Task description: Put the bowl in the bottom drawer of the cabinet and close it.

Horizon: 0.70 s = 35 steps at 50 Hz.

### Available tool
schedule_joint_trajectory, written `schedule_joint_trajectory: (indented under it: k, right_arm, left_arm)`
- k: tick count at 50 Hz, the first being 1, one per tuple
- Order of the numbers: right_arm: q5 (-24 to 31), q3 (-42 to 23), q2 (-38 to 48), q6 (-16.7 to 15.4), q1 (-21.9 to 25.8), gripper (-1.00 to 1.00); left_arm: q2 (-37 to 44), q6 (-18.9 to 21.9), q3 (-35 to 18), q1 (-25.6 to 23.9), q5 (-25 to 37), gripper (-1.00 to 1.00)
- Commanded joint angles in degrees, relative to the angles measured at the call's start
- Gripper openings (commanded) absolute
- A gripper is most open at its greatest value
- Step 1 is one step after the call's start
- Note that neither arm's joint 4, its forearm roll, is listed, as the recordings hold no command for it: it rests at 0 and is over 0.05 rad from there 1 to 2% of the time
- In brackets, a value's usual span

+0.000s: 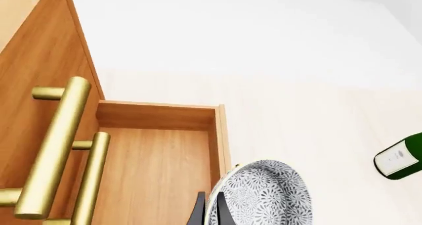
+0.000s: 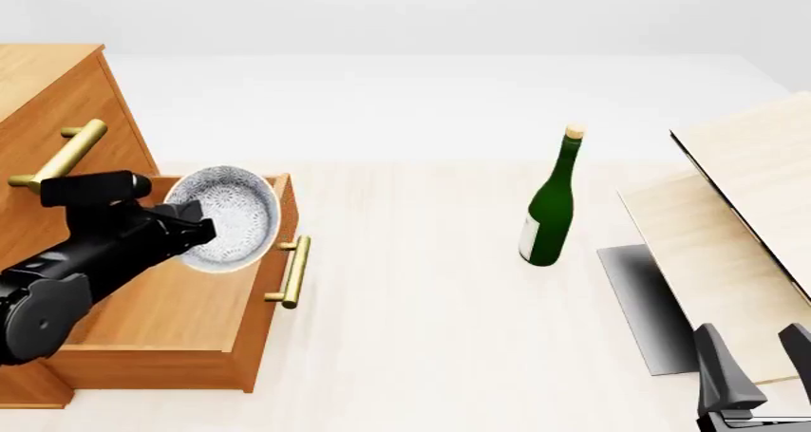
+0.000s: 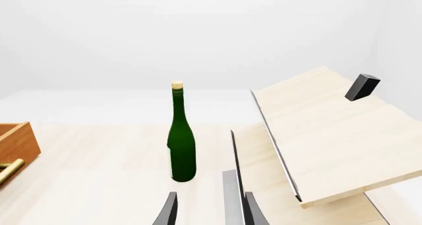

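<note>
Front view: we see the left gripper (image 2: 203, 231) clamping the speckled bowl (image 2: 228, 216) above the open bottom drawer (image 2: 190, 309); we should lower before releasing. Right gripper (image 2: 757, 356) parted, idle.

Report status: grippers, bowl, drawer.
Left gripper shut on bowl, tilted above the open bottom drawer. Right gripper open, idle. Nothing in the way.

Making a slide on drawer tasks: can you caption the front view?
Left hand holds the speckled bowl tilted over the open bottom drawer; green bottle stands nearby.
</note>
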Motion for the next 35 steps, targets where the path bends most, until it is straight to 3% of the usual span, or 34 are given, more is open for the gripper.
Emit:
schedule_joint_trajectory:
  k: [1,35]
  right_arm:
    - [0.0,0.0,0.0,0.0,0.0,1.00]
    - [0.0,0.0,0.0,0.0,0.0,1.00]
  left_arm:
    - [0.5,1.0,0.7,2.5,-1.5,-1.00]
    - [5.8,3.3,2.5,9.3,-5.9,-1.00]
